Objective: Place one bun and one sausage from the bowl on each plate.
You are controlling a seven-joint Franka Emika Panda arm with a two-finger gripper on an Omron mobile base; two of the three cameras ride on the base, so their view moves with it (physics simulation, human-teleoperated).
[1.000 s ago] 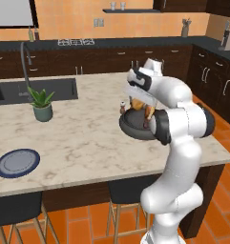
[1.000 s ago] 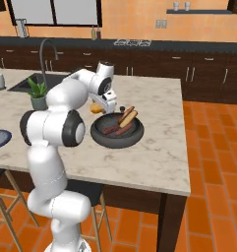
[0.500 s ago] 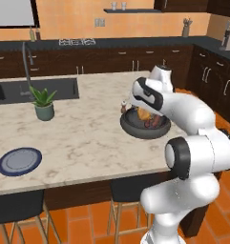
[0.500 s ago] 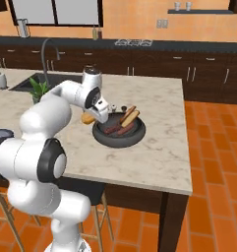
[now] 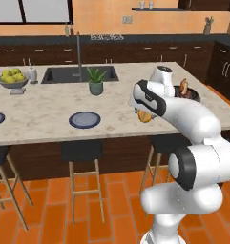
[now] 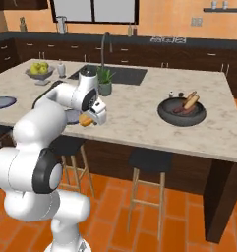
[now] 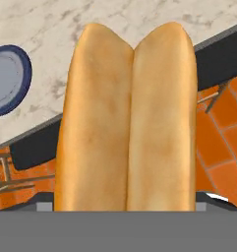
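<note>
The end effector (image 6: pixel 90 119) hangs over the near edge of the bench (image 6: pixel 134 106), clamped on a bun (image 7: pixel 127 118). From the camera on the hand, that bun looms large, its split top running lengthwise. From the left side I see its tan end (image 5: pixel 144 116) poking out under the white wrist.

A blue-rimmed plate (image 5: pixel 84 119) sits on the bench near the end effector, toward the sink side; in the hand view it shows as a blue arc (image 7: pixel 7 78) off to one side of the bun. A second plate (image 6: pixel 2 102) lies well beyond it, at the far end near a bowl of yellow fruit (image 6: pixel 40 70).

The dark bowl (image 6: pixel 182 111) rests well apart from the end effector on the opposite side, holding another bun (image 6: pixel 191 100) and two sausages (image 6: pixel 179 109). A small potted plant (image 5: pixel 95 81) stands behind the end effector, by the sink (image 5: pixel 79 75).
</note>
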